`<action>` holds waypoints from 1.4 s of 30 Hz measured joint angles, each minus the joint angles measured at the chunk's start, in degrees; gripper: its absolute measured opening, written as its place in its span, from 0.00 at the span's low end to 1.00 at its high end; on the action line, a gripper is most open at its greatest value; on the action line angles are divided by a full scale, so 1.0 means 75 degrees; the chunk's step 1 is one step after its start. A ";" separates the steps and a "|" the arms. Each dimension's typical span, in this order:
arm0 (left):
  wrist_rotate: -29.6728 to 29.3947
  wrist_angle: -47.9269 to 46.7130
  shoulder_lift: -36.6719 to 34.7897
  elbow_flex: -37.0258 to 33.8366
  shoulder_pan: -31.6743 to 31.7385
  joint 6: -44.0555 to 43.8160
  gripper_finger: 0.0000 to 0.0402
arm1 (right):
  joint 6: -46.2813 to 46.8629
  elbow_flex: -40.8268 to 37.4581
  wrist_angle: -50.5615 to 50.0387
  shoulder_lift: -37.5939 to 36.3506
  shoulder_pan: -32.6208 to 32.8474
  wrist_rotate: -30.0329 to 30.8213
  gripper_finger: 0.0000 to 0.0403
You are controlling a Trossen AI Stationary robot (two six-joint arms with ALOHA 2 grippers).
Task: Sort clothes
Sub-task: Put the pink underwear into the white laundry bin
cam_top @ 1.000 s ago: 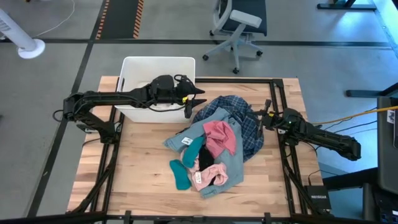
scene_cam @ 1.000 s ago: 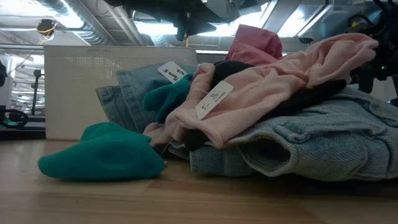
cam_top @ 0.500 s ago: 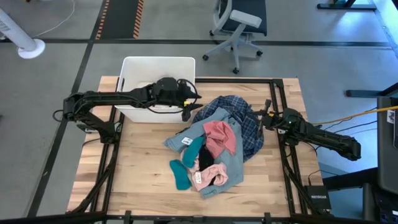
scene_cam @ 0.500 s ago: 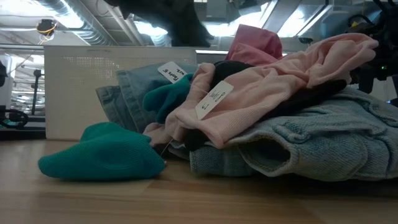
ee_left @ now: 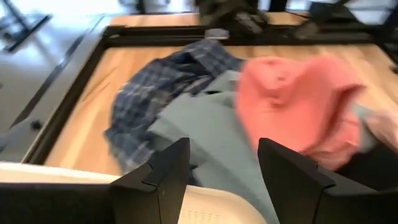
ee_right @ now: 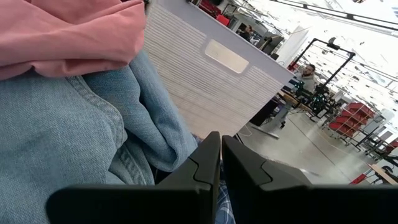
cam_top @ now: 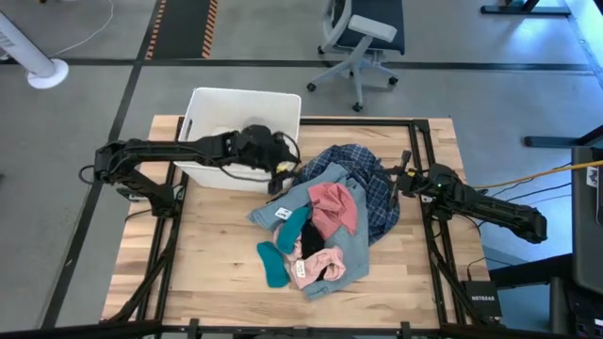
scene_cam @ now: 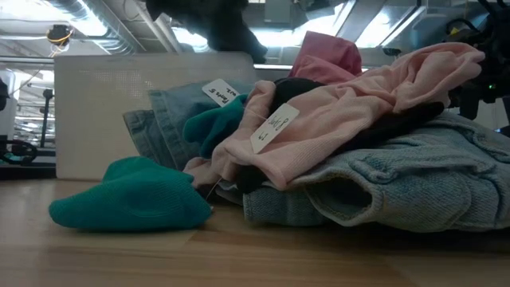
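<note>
Left hand (cam_top: 279, 169) spread, empty, at the bin's (cam_top: 203, 102) near-right rim, just beside the far end of the clothes pile. Fingers (ee_left: 163, 171) point at the dark blue plaid shirt (ee_left: 152, 106) and light blue denim (ee_left: 208, 134). Right hand (cam_top: 403, 181) pressed together, holding nothing visible, resting at the right edge against the plaid and denim.

Clothes heaped mid-surface: pink piece (cam_top: 332, 205) on top, teal socks (cam_top: 274, 262) toward near edge, small black piece (cam_top: 309, 240) between, white top (cam_top: 231, 132) in the bin.

Everything looks soft, light, floppy and likely to snag neighbours. Pinch a raised fold or edge; denim probably heaviest, so take thick seam.
</note>
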 joint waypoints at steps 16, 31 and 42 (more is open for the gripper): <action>-0.1030 0.0861 0.0037 0.0210 -0.0963 0.1007 0.46 | -0.0001 0.0000 0.0000 -0.0001 0.0000 0.0000 0.09; -0.1185 0.0616 0.0390 0.0219 -0.1745 0.0704 0.46 | 0.0001 0.0000 0.0000 0.0000 -0.0001 0.0000 0.09; -0.1155 0.1653 0.1473 0.0227 -0.1695 0.0796 0.46 | 0.0002 0.0000 0.0000 -0.0001 -0.0001 0.0000 0.09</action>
